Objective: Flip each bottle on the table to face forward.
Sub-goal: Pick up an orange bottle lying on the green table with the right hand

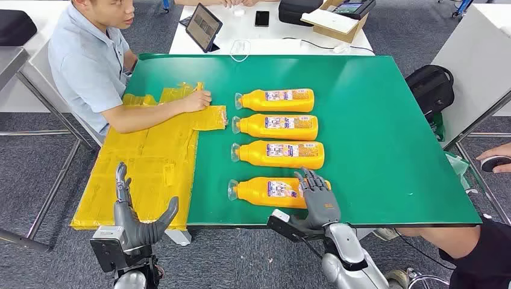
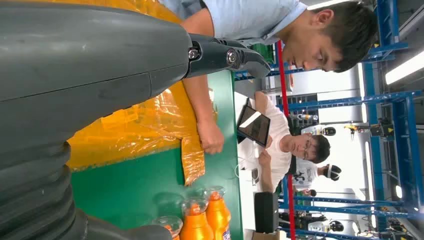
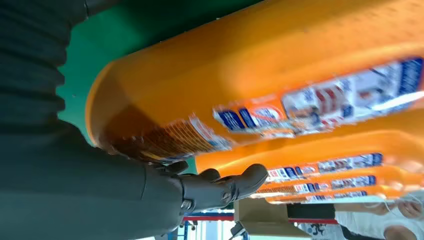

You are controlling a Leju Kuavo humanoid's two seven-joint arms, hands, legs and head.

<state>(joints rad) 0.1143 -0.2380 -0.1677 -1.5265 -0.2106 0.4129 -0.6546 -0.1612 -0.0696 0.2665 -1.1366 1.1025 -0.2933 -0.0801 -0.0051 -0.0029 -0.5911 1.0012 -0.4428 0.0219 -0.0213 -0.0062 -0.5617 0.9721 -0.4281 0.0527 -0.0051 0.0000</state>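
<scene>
Four orange bottles lie on their sides in a column on a green worktop (image 1: pixel 385 150), necks pointing to the robot's left. All of them show labels on their upper faces. The nearest bottle (image 1: pixel 265 191) sits close to the worktop's front edge, and the robot's right hand (image 1: pixel 318 201) rests over its base end.

The main risk, as a judgement, is that this bottle rolls. It is round-bodied, lies close to the edge, and the hand covers only the base. A push there could spin or slide it off the front, or swing the neck into the second bottle (image 1: pixel 278 154) just behind it. A grip taken this far from the middle could also let the bottle tip as it is lifted.

The right arm comes up from below the front edge, palm down, fingers spread and extended across the bottle's base. In the right wrist view the fingers (image 3: pixel 225 187) lie against the bottle's side; they do not grip it.

The left hand (image 1: pixel 135 214) hangs off the worktop's front left corner, fingers apart and pointing up, holding nothing. It is above crumpled yellow sheeting (image 1: pixel 150 162), on which a seated person's hand (image 1: pixel 197 100) rests.
</scene>
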